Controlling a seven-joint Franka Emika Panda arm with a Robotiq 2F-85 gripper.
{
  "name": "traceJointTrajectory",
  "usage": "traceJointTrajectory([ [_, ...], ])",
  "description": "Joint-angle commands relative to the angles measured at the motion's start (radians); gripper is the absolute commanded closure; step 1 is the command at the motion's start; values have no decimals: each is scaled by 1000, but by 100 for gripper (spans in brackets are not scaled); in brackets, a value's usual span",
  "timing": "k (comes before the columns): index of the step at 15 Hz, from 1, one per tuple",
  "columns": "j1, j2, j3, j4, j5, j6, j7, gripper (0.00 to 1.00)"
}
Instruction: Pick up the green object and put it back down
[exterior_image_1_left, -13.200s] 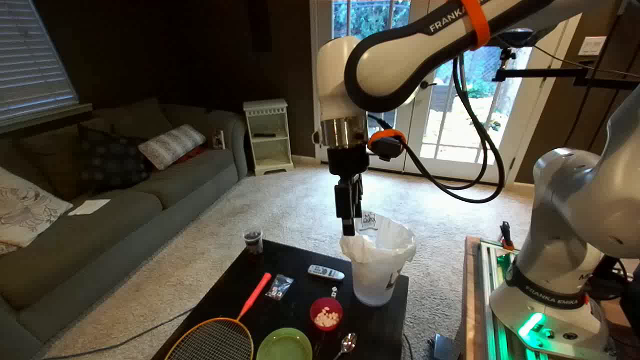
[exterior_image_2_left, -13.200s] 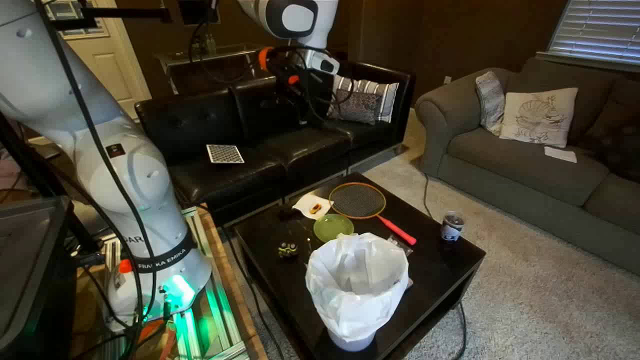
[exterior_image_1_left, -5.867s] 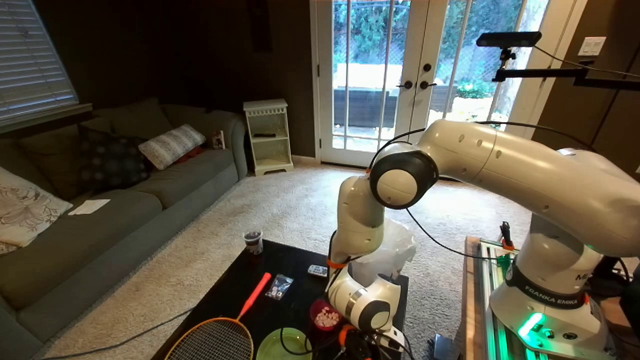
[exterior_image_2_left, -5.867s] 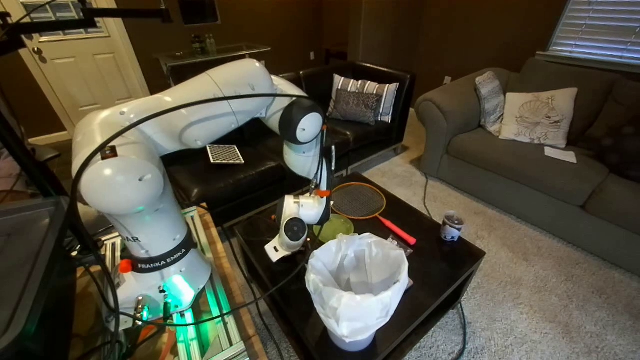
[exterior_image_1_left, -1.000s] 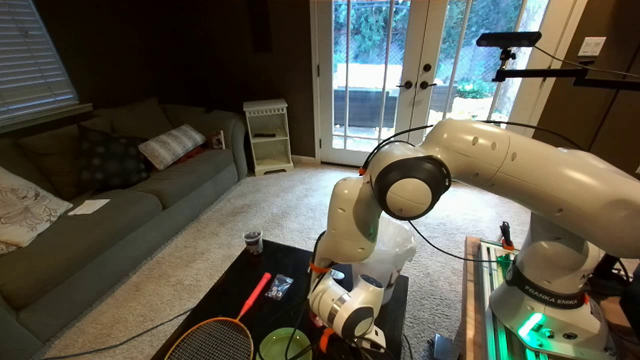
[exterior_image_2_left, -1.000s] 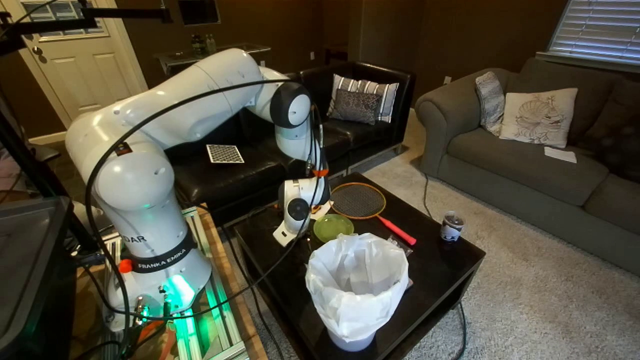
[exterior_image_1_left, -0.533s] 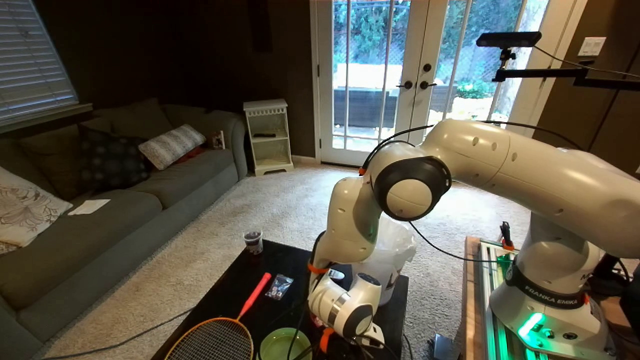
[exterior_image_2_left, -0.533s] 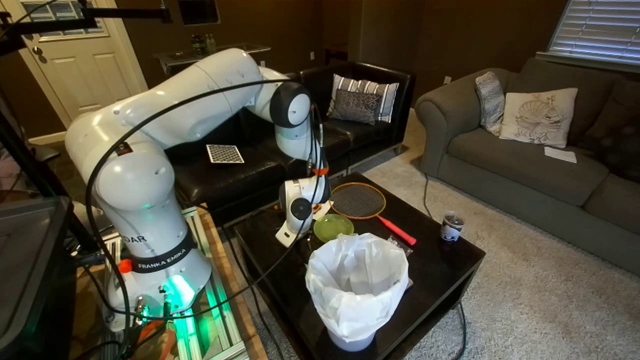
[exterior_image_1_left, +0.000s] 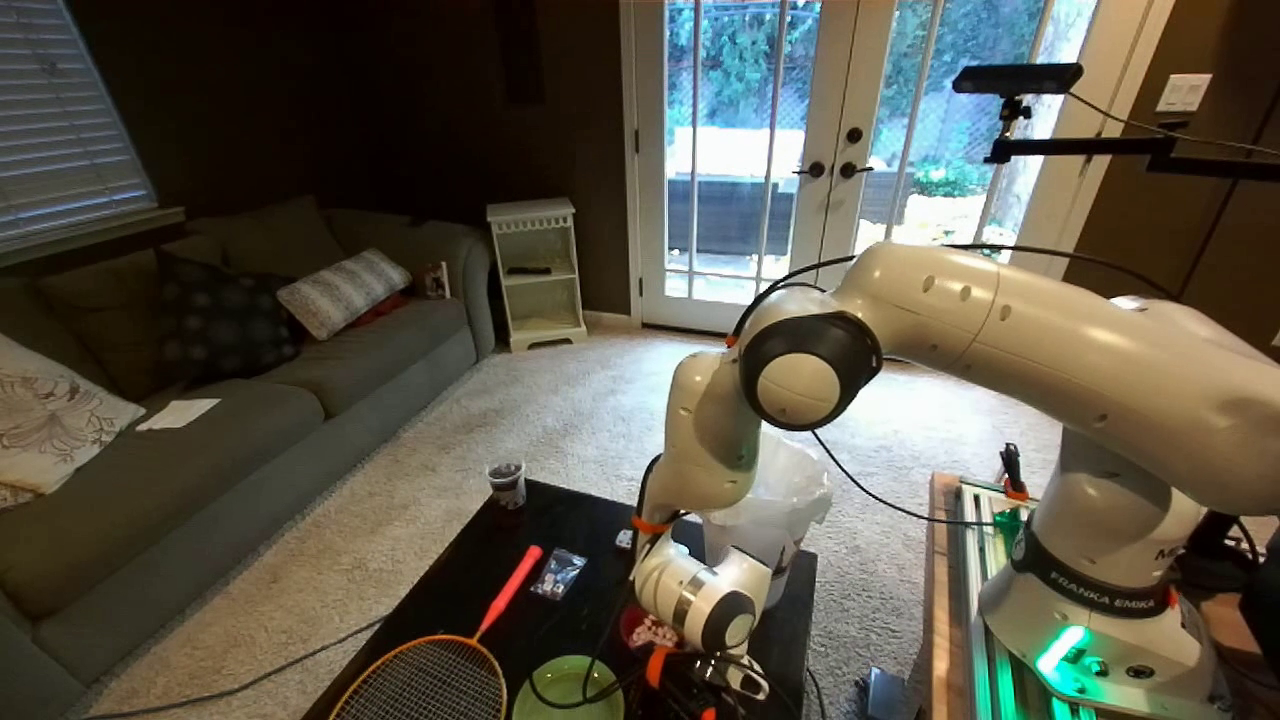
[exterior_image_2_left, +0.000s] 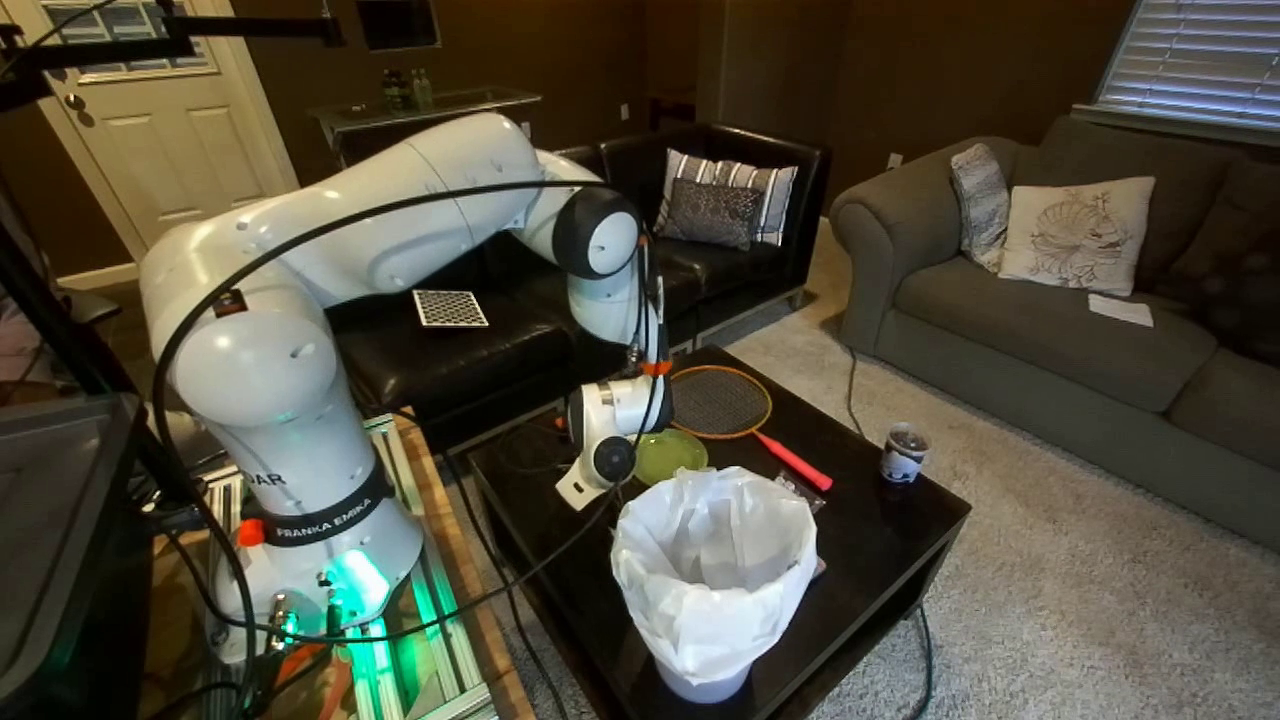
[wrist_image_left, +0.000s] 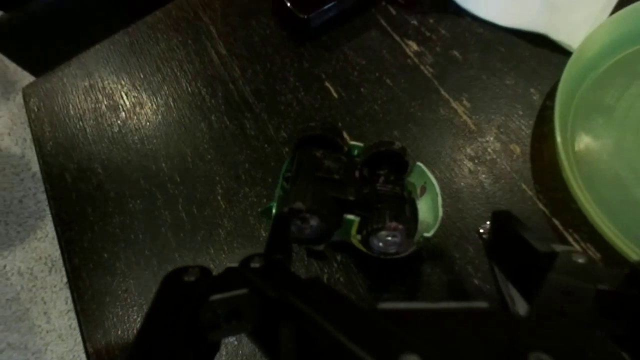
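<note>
Resting on the dark wooden table (wrist_image_left: 150, 210), the green-and-black toy (wrist_image_left: 355, 195) is taken as the task's thing, since the gripper (wrist_image_left: 392, 225) stands over it; its exact kind is not resolved. Gripper state: released, fingers spread apart, nothing grasped. One fingertip overlaps the toy's edge in the wrist view; contact cannot be confirmed.

Progress: the approach appears nearly complete. Grasp, lift and set-down appear to remain; these views alone do not rule out a finished cycle.

Toy: paired rounded black parts with shiny, lens-like ends, set in a green shell with a curved, paler flange and a small yellow strip; presumably hard plastic. Expect a firm but uneven gripping surface.

Table: visible grain, scratched through to paler wood. Past its edge: carpet (wrist_image_left: 25, 225), pale and coarse.

Near the toy but apart: green plate (wrist_image_left: 605, 120), round, smooth, raised rim. Next to the plate: white sheet (wrist_image_left: 545, 15), matte, paper or cloth.

Farther out, in an exterior view: badminton racket (exterior_image_2_left: 725, 400), oval strung head; bin (exterior_image_2_left: 705, 688) with crumpled white liner (exterior_image_2_left: 700, 590).
</note>
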Motion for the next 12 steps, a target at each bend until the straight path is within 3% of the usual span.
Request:
traceJointTrajectory([
  [1, -51, 32, -8, -2, -35, -110, 24, 0],
  [12, -65, 109, -7, 25, -30, -239, 67, 0],
])
